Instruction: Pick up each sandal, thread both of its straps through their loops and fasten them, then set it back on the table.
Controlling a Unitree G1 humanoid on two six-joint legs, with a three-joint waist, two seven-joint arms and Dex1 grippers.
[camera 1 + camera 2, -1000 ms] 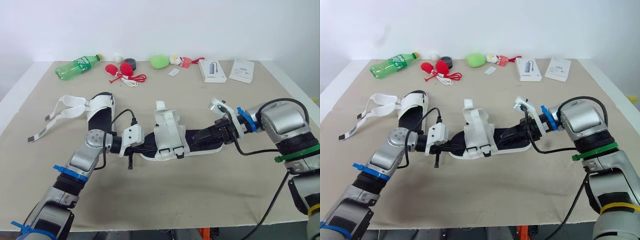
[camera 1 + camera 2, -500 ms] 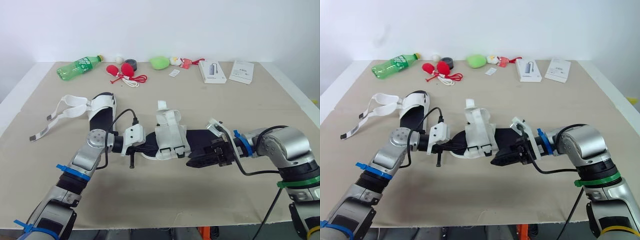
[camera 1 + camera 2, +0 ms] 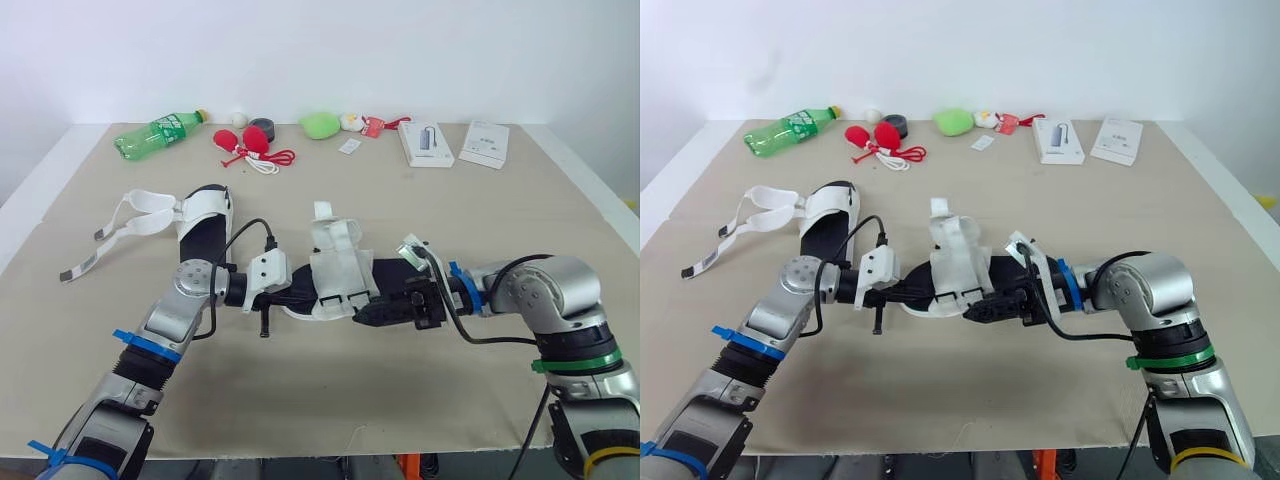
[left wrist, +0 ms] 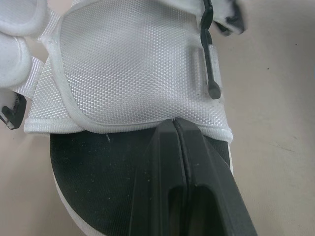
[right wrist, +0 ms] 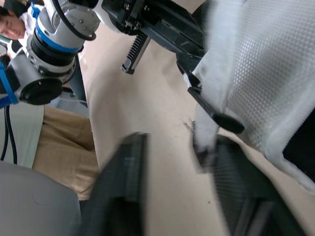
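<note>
The left gripper (image 4: 174, 122) has its two black fingers pressed together, with nothing visible between them. They lie on the black footbed of the middle sandal (image 3: 338, 272), at one end of it, and the tips touch the edge of the white mesh upper (image 4: 133, 64). A black plastic loop (image 4: 210, 64) is fixed on the side of this upper.

The right gripper (image 5: 170, 145) comes from the other end of the same sandal. Its fingers are spread apart and held low over the table (image 3: 400, 400), just beside the near side of the white upper. One finger (image 5: 229, 177) is close to a black loop (image 5: 214, 115) on that side; I cannot tell if it touches it. The sandal lies near the middle of the table, between the two grippers, and its white straps are folded over the top.

The second sandal (image 3: 203, 218) lies to the robot's left, apart from the first, with its straps (image 3: 125, 222) open and spread on the table.

Along the far edge are a green plastic bottle (image 3: 158, 131), a red object with a cord (image 3: 248, 143), a light green object (image 3: 318, 123) and two white boxes (image 3: 425, 141).
</note>
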